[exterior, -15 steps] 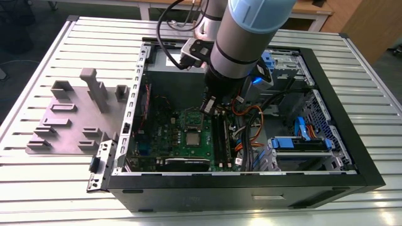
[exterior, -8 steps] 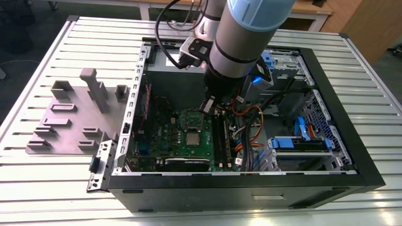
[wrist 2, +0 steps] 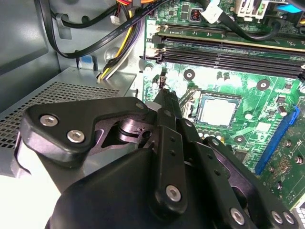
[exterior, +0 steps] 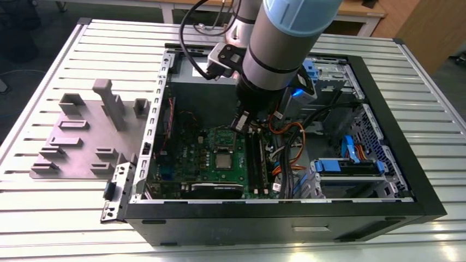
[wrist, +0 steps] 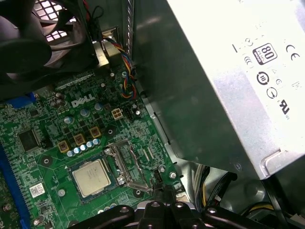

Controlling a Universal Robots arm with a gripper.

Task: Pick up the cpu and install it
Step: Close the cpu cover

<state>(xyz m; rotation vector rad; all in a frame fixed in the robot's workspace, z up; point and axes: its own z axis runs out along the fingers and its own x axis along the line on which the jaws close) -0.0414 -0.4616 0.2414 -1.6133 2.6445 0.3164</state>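
The cpu [exterior: 222, 160] lies flat in its socket on the green motherboard [exterior: 191, 164], silvery top up; it shows in both wrist views [wrist 2: 218, 110] [wrist: 92, 177]. My gripper [exterior: 241, 125] reaches down into the open computer case, its fingers drawn together to a narrow tip with nothing between them. In the second wrist view the gripper [wrist 2: 163, 88] hangs just over the board beside the socket's metal frame [wrist 2: 187, 98], a short way from the chip. In the first wrist view the gripper [wrist: 164, 191] is close to the hinged frame [wrist: 127, 167], which lies beside the chip.
The black case wall [exterior: 407, 164] rings the board. A large grey box with a white label [wrist: 228, 86] stands close by the arm. Memory slots [wrist 2: 228, 52], loose cables [wrist 2: 109, 28], a fan [wrist: 28, 43] and blue drive bays [exterior: 350, 164] crowd around. A grey fixture plate [exterior: 80, 142] lies at the exterior view's left.
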